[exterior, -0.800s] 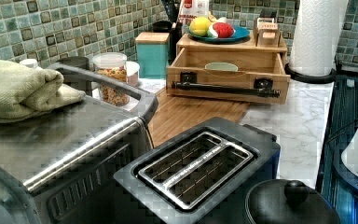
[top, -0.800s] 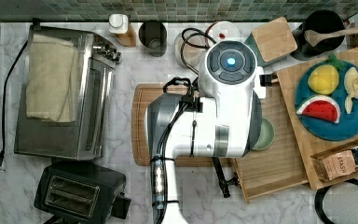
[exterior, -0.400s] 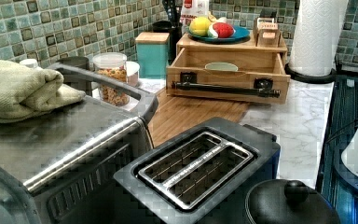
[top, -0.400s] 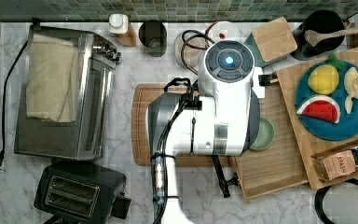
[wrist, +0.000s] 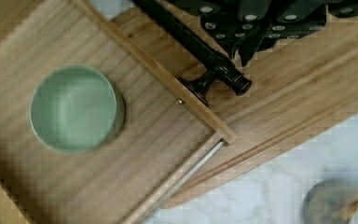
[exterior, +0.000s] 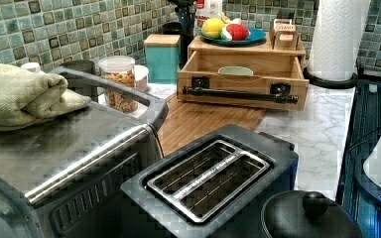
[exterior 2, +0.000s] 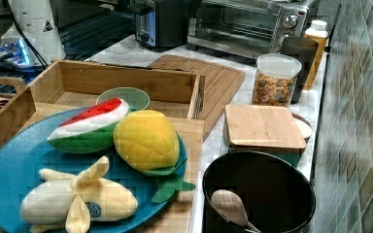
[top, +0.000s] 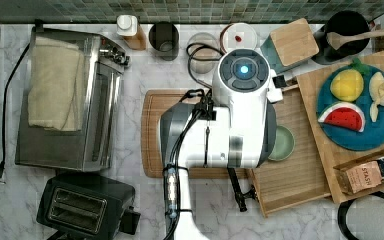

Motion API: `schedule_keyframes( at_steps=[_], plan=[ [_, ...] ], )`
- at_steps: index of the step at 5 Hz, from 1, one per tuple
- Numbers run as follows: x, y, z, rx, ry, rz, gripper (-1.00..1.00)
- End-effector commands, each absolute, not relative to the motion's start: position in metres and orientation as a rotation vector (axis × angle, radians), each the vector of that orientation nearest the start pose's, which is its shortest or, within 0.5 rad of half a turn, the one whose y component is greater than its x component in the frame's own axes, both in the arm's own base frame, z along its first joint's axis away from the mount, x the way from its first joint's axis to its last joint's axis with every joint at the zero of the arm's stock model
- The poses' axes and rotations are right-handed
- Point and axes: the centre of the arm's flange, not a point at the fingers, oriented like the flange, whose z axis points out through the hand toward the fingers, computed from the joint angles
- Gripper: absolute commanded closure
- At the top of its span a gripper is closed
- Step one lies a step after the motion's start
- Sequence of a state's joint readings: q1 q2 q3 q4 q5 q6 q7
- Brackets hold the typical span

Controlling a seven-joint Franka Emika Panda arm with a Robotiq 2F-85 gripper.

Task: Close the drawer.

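Note:
The drawer (top: 300,185) is a shallow light-bamboo tray pulled out from under a wooden shelf, with a black bar handle (top: 237,190) on its front. A small green bowl (top: 281,143) sits on its floor. In the left view the drawer (exterior: 243,74) stands open with its handle (exterior: 240,94) facing the camera. In the right view the drawer (exterior 2: 126,85) shows the bowl (exterior 2: 123,97) inside. My arm (top: 230,130) hangs over the drawer's front rim. In the wrist view my gripper (wrist: 256,28) is just outside the handle (wrist: 205,56), over the cutting board, with the bowl (wrist: 74,108) beyond the rim.
A darker cutting board (top: 152,135) lies under the arm, in front of the drawer. A toaster oven (top: 65,100) and a toaster (top: 80,210) stand at the top view's left. A teal box (top: 292,42), jars and a black pot (top: 345,30) line the tiled wall. A blue fruit plate (top: 355,110) tops the shelf.
The arm has shifted slightly over the drawer's front. The drawer stays open by the same amount.

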State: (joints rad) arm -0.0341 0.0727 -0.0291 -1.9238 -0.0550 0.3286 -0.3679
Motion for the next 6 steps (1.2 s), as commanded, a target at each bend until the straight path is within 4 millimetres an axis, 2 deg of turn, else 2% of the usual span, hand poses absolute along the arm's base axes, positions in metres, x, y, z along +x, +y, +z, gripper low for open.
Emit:
schedule_keyframes(
  at_steps=[1, 2, 3, 4, 6],
  plan=[
    [0.532, 0.007, 0.445, -3.098, 0.178, 0.136, 1.00],
    [0.511, 0.029, 0.434, -3.117, 0.039, 0.083, 1.00],
    [0.498, 0.042, 0.425, -3.133, -0.052, 0.099, 1.00],
    [0.485, 0.052, 0.408, -3.148, -0.213, 0.090, 1.00],
    [0.466, 0.044, 0.369, -3.142, -0.492, 0.192, 1.00]
  ],
)
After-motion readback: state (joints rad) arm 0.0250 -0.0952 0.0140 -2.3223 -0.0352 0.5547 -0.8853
